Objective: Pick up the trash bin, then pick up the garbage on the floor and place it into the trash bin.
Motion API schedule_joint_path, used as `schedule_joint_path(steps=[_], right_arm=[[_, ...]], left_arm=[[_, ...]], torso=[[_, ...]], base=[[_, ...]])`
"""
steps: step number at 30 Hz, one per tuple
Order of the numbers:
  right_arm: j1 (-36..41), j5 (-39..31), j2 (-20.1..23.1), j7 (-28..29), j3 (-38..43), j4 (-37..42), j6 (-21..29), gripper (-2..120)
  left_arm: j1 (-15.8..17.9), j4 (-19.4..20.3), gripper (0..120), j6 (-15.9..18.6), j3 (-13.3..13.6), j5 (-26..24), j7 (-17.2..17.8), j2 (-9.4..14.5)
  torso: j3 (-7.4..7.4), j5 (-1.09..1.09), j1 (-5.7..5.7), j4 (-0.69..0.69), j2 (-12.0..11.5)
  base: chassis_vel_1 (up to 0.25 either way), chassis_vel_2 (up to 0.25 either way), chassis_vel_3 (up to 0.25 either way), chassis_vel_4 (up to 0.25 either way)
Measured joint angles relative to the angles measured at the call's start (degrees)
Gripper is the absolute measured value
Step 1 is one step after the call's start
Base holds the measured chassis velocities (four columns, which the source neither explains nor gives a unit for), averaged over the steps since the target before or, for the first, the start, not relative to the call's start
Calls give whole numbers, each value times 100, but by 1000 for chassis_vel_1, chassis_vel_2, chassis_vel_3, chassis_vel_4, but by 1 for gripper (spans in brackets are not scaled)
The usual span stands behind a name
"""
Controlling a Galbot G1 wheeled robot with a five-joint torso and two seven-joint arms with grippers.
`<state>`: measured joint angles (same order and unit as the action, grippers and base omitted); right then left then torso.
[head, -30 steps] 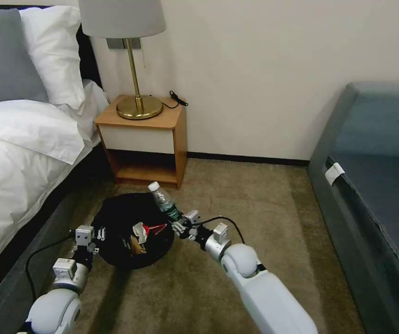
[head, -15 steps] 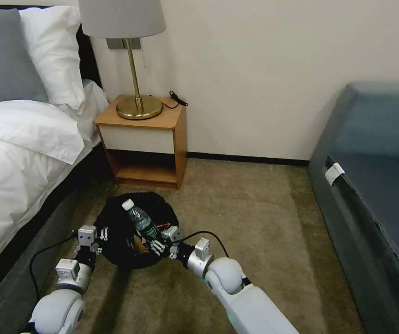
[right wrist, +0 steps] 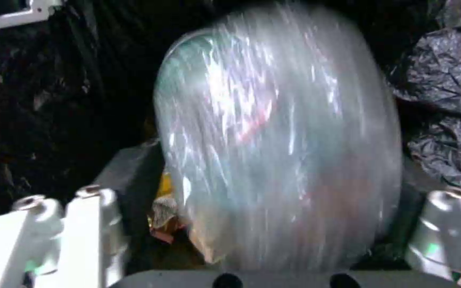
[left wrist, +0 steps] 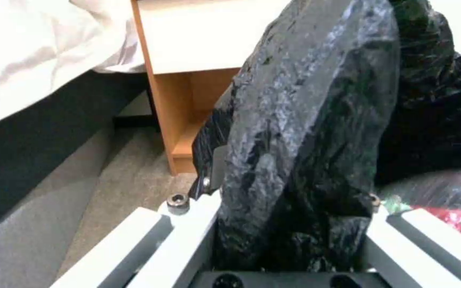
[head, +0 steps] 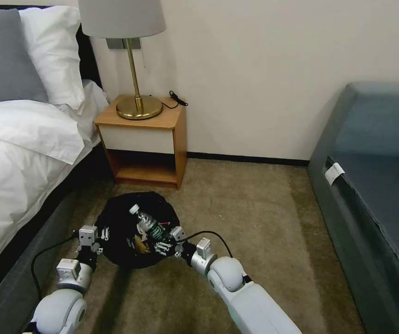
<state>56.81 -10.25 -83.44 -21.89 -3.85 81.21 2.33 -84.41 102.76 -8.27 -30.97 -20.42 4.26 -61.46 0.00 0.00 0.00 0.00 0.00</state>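
Note:
The trash bin (head: pixel 116 222), lined with a crinkly black bag, is held tilted just above the carpet. My left gripper (head: pixel 98 235) is shut on the bin's bag-covered rim (left wrist: pixel 305 120). The clear plastic bottle (head: pixel 146 223) with a green label lies inside the bin's mouth, blurred in the right wrist view (right wrist: pixel 278 140). My right gripper (head: pixel 164 243) is at the bin's rim with its fingers (right wrist: pixel 81 228) spread wider than the bottle, so it is open (right wrist: pixel 262 208). More garbage lies in the bin: a red carton (left wrist: pixel 454 224) and a yellow wrapper (right wrist: pixel 164 188).
A wooden nightstand (head: pixel 146 139) with a brass lamp (head: pixel 137 104) stands against the wall just behind the bin. The bed (head: pixel 18 153) runs along the left and a grey-blue sofa (head: pixel 376 185) along the right. Open carpet (head: pixel 255 222) lies between them.
My right gripper carried the bottle from the bin's right side to over its mouth and lowered it. The bottle now sits deeper in the bin and my fingers have spread. The left arm kept its hold.

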Motion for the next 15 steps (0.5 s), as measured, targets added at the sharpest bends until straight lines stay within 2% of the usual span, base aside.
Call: schedule_joint_path(steps=[2, 6, 15], right_arm=[[-7, 4, 8, 2, -4, 3, -28, 89], [-34, 1, 10, 14, 6, 87, -45, 99], [-101, -79, 2, 91, 300, 358, -46, 100]], left_arm=[[9, -32, 3, 7, 1, -58, 8, -2], [27, -77, 3, 11, 1, -107, 17, -1], [37, -79, 3, 18, -3, -217, 32, 7]], torso=[[0, 0, 0, 0, 0], [0, 0, 0, 0, 0], [0, 0, 0, 0, 0]], base=[[0, 0, 0, 0], [0, 0, 0, 0], [0, 0, 0, 0]])
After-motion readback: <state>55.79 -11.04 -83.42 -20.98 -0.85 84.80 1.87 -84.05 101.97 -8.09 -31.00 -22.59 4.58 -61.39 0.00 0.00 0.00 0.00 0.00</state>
